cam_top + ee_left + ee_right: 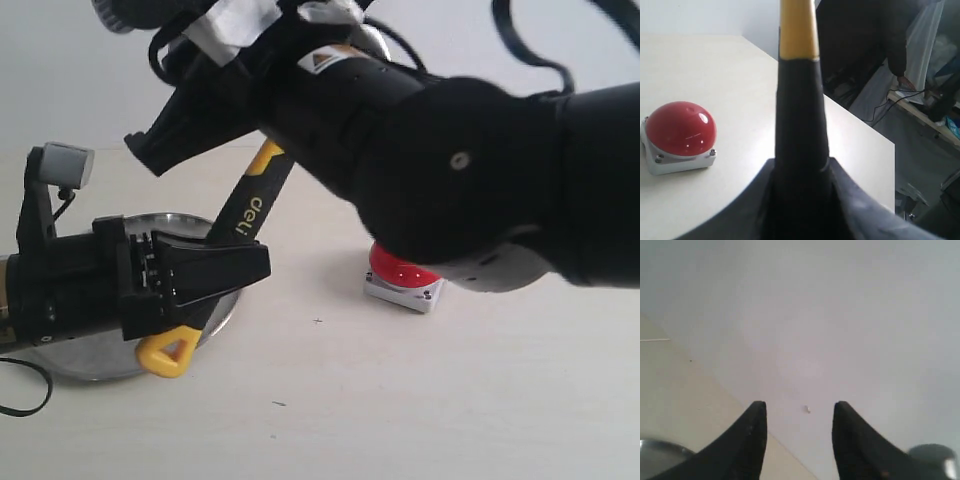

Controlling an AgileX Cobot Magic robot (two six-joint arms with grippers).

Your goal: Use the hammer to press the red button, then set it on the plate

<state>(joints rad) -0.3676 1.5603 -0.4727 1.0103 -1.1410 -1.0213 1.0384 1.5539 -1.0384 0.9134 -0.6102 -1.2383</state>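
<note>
The hammer slants up from its yellow end near the plate's rim, and its head is hidden behind the right arm. My left gripper is shut on the black handle close to that yellow end. In the left wrist view the handle runs straight out from between the jaws of the left gripper. The silver plate lies under the left gripper. The red button sits on its grey base to the right, partly covered by the right arm, and shows whole in the left wrist view. My right gripper hangs high and open, empty.
The bulky black right arm reaches across the upper part of the exterior view, above the button and the hammer's upper end. A black cable loops at the lower left. The table's far edge drops off beyond the button.
</note>
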